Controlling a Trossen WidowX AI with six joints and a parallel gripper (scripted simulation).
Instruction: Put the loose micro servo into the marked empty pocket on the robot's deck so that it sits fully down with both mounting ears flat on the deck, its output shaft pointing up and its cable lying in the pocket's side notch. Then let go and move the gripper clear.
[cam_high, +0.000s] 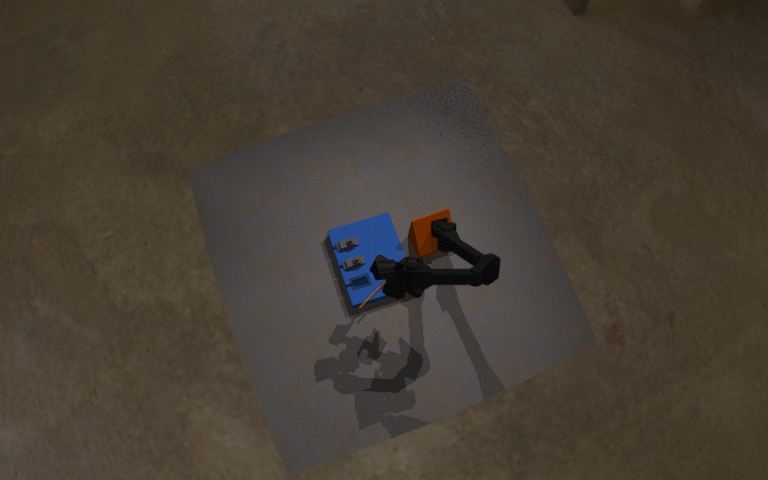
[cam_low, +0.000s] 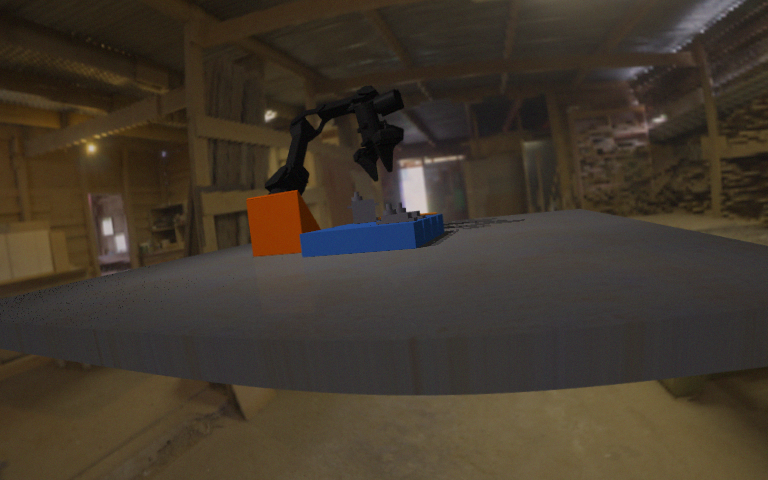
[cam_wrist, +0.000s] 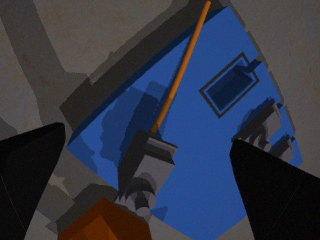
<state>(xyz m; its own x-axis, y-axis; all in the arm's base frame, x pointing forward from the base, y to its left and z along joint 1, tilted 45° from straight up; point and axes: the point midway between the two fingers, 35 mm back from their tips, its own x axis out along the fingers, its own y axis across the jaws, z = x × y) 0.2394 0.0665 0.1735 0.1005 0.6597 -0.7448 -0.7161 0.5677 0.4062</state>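
Two fingers of the gripper stand spread wide with nothing between them, hanging well above the blue deck and pointing down. One loose servo lies on the deck near its edge, on the side toward the orange block, with its orange cable stretched straight out past the deck's edge. Its marked pocket sits apart from it and holds nothing, beside two seated servos.
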